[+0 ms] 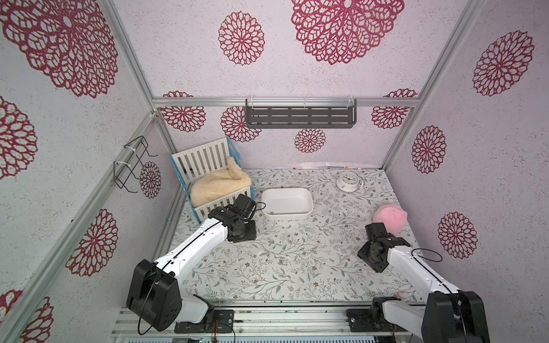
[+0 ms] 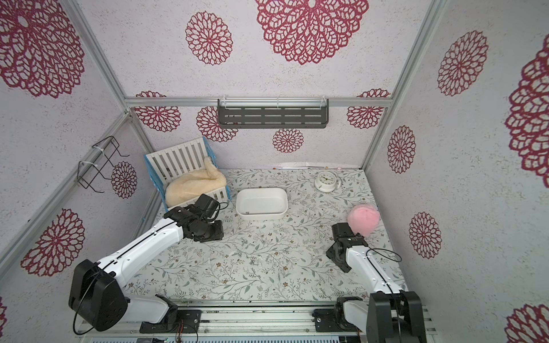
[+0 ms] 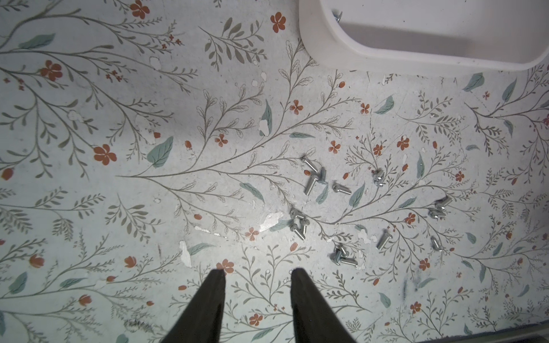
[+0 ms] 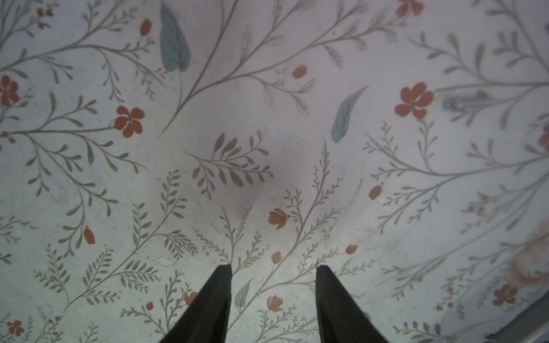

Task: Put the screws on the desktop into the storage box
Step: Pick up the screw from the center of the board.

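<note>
Several small silver screws (image 3: 313, 175) lie scattered on the floral desktop (image 1: 297, 279), with more of them in loose clusters (image 3: 298, 222) nearby. In a top view they are tiny specks (image 1: 271, 242) in front of the white storage box (image 1: 285, 216). In the left wrist view the box's wall (image 3: 371, 56) shows, and one screw (image 3: 337, 16) lies inside by the corner. My left gripper (image 3: 258, 271) is open above bare desktop, short of the screws, with nothing between its fingers. My right gripper (image 4: 274, 266) is open over bare printed desktop at the right side, holding nothing.
A white slatted crib with a cream plush (image 1: 214, 178) stands at the back left, close behind my left wrist. A white clock (image 1: 347, 180) lies at the back right. A pink plush ball (image 1: 389, 221) sits just behind my right wrist. Walls enclose three sides.
</note>
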Action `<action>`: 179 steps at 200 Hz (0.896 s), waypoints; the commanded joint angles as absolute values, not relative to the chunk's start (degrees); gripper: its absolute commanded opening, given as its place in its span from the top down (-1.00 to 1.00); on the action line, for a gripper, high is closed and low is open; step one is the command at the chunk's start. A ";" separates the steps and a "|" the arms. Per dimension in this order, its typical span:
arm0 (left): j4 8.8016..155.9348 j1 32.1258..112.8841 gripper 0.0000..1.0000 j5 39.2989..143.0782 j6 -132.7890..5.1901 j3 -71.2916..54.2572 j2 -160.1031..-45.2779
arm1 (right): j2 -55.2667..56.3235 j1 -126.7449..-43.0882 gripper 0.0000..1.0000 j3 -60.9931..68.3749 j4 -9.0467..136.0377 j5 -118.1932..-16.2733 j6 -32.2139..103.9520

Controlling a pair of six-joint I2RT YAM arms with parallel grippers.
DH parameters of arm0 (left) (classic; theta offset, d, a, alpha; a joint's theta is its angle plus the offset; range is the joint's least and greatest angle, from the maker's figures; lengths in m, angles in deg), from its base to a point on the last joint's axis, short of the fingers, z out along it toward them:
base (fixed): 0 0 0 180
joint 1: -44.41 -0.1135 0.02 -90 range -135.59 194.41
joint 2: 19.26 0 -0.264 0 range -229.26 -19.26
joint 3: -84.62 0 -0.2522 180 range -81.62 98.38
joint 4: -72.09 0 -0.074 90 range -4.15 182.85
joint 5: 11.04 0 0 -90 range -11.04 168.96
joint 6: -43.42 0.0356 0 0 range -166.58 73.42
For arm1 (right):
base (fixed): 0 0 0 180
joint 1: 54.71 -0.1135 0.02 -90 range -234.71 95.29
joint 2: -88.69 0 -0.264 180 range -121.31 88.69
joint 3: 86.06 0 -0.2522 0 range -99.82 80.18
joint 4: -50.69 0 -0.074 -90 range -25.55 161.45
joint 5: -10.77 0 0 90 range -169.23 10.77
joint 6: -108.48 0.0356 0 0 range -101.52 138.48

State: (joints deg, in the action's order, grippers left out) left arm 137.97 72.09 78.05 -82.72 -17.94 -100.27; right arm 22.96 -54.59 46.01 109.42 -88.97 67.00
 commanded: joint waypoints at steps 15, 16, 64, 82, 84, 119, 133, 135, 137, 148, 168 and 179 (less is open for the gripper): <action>137.21 71.83 0.15 77.82 -81.71 -17.37 -99.60 | 24.53 -48.30 -0.09 46.78 108.79 -90.19 65.25; 137.24 71.83 0.15 77.82 -81.72 -17.37 -99.60 | 24.53 -48.21 -0.09 46.74 108.77 -90.20 65.24; 137.23 71.84 0.14 78.04 -82.18 -17.53 -99.24 | 22.97 -44.95 -0.22 46.35 108.37 -90.15 64.61; 137.21 71.85 0.14 78.09 -82.10 -17.55 -99.33 | 22.75 -43.86 -0.27 45.69 108.47 -90.60 64.63; 137.19 71.83 0.14 78.10 -82.11 -17.55 -99.37 | 22.68 -43.78 -0.27 45.54 108.54 -90.69 64.63; 137.22 71.83 0.13 78.35 -82.13 -17.55 -99.59 | 21.10 -42.71 -0.36 43.74 109.79 -93.08 65.46; 137.26 71.86 0.13 78.50 -82.13 -17.55 -99.68 | 20.55 -42.42 -0.37 42.78 110.14 -94.52 65.55; 137.20 71.84 0.13 78.56 -82.14 -17.53 -99.68 | 20.39 -42.41 -0.37 42.53 110.26 -94.99 65.45; 137.25 71.85 0.13 78.53 -82.10 -17.59 -99.68 | 20.25 -42.41 -0.37 42.23 110.42 -95.56 65.36; 137.21 71.83 0.12 78.52 -82.16 -17.55 -99.62 | 19.37 -42.02 -0.44 40.25 111.42 -98.84 64.33; 137.27 71.85 0.12 78.43 -82.04 -17.56 -99.81 | 18.24 -38.72 -0.51 38.21 111.09 -99.83 62.86; 137.24 71.83 0.12 78.61 -82.10 -17.38 -99.99 | 17.25 -37.43 -0.51 37.65 110.81 -100.71 62.31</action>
